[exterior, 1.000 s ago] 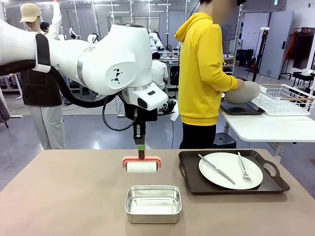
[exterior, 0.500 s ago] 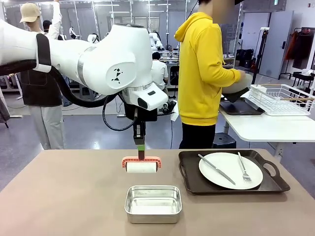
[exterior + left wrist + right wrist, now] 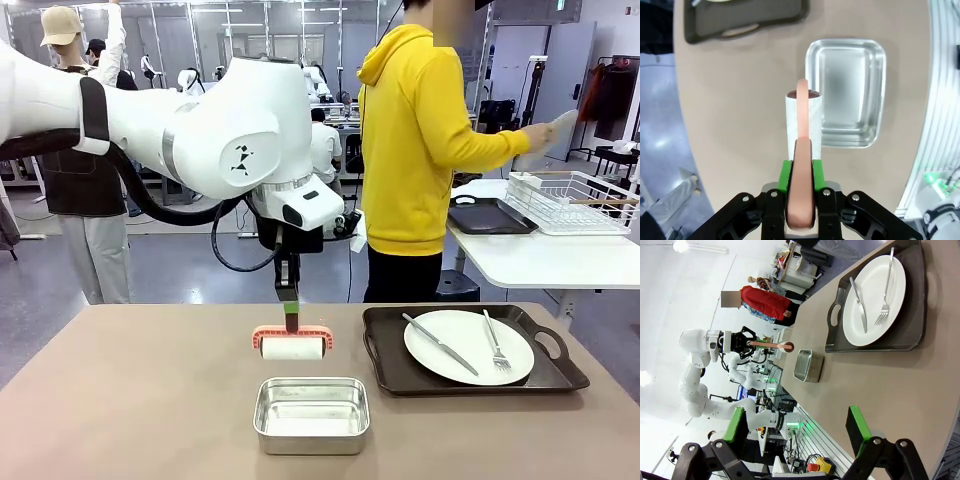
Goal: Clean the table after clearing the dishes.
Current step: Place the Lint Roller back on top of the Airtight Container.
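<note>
One round white dinner plate (image 3: pixel 468 346) with silver cutlery sits on its dark tray (image 3: pixel 385 375), right side of the beige worktop (image 3: pixel 130 400). It's breakable and slippery, so I'd lift by the tray's cut-out handles. My left gripper (image 3: pixel 800 170) clamps the pink-handled white lint roller (image 3: pixel 802 120); the right gripper (image 3: pixel 796 425) gapes empty.

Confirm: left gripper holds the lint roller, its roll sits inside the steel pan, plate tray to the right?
Wrong on the roll. The left gripper holds the lint roller, but its roll is outside the steel pan, over the table just beyond the pan's far rim; the front view shows it. The plate tray is to the right.
</note>
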